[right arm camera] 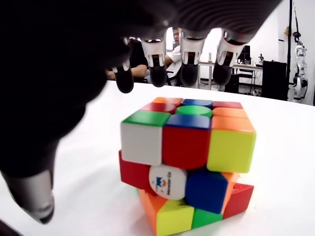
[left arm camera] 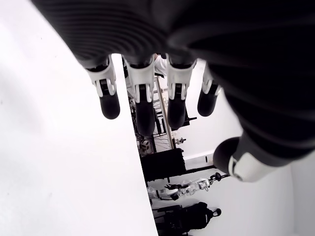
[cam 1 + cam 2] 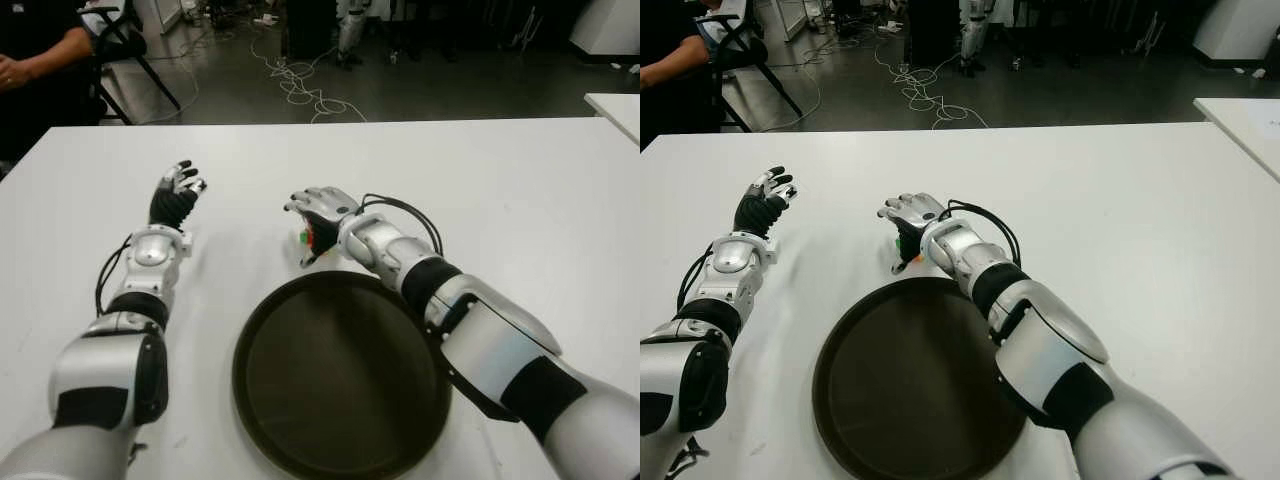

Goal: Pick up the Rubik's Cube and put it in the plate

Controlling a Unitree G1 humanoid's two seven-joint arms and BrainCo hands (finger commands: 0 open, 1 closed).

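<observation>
The Rubik's Cube (image 1: pixel 187 157) stands on the white table (image 3: pixel 500 190), its bottom layer twisted slightly out of line. My right hand (image 3: pixel 315 222) hovers over it just beyond the far rim of the dark round plate (image 3: pixel 340 385). Its fingers (image 1: pixel 189 66) stretch out above the cube and the thumb (image 1: pixel 34 196) hangs to one side, none of them touching it. From the eye views only a sliver of the cube (image 3: pixel 308 240) shows under the palm. My left hand (image 3: pixel 177 190) shows idle to the left of the plate, fingers relaxed and holding nothing.
A person (image 3: pixel 35 55) sits at the far left behind the table beside a chair. Cables (image 3: pixel 295 85) lie on the floor beyond the far edge. A second white table (image 3: pixel 615 105) shows at the right.
</observation>
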